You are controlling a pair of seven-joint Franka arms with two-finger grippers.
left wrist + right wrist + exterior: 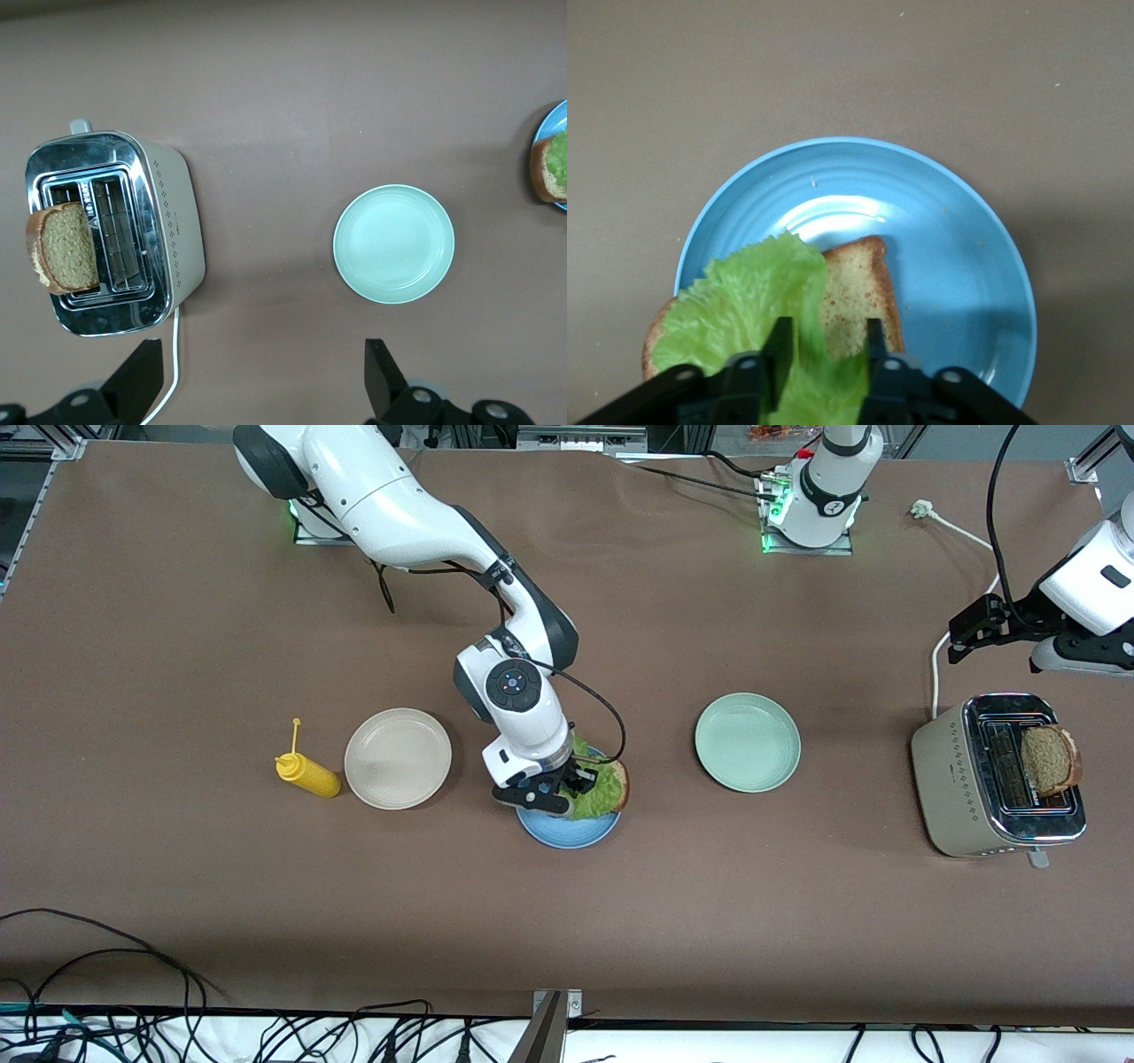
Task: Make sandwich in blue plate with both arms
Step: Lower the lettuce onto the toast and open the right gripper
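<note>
As the right gripper (824, 354) lays lettuce (749, 305) onto bread (855, 297) in the blue plate (567, 833), fingers parted around the leaf, the left gripper (261, 376) waits open above the toaster (997, 779), whose slice (1050, 757) likely tops the sandwich.

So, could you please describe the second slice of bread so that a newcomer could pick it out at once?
Look to the left arm's end of the table, where a beige toaster with a chrome top stands. The bread slice sticks up out of one of its slots. Unlike the slice on the blue plate, it is bare, with no lettuce on it.
</note>
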